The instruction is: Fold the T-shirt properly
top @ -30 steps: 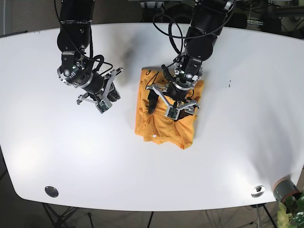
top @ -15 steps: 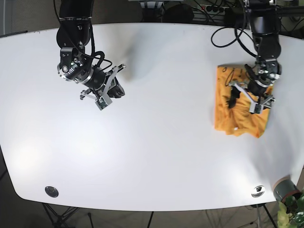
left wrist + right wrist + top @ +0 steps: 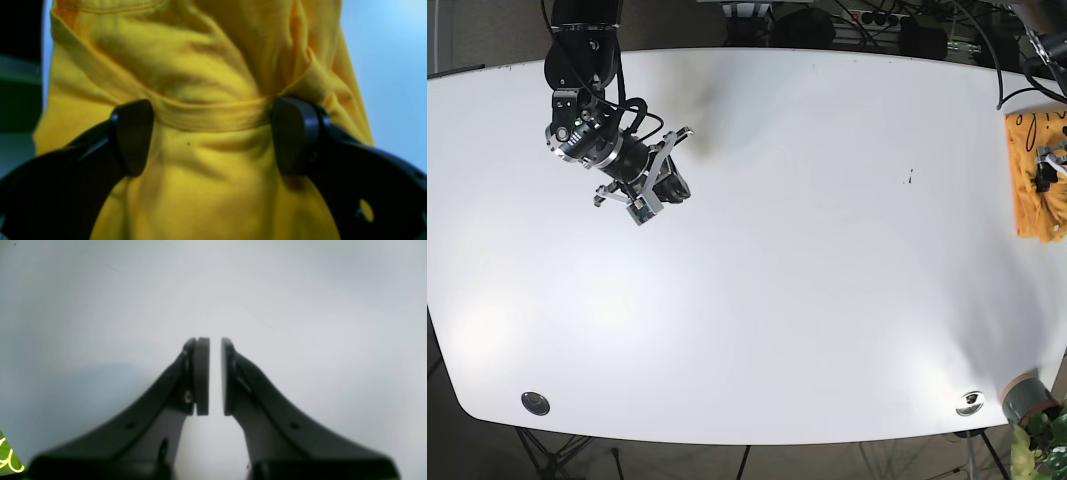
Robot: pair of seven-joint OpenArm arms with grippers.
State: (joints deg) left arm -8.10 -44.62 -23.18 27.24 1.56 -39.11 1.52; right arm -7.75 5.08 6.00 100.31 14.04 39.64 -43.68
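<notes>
Two robot arms work a white table [image 3: 757,300], the folded yellow T-shirt [image 3: 1035,175] lying at its far edge on the base view's right, partly cut off by the frame. Seen from the left wrist, the left end effector [image 3: 213,136] stands wide open with its black fingers [image 3: 133,133] pressed down on either side of a bunched band of fabric, gripping nothing. Well apart, over bare tabletop on the base view's left, the right end effector [image 3: 215,376] hangs nearly closed, a narrow slit between its pads [image 3: 201,376], empty.
</notes>
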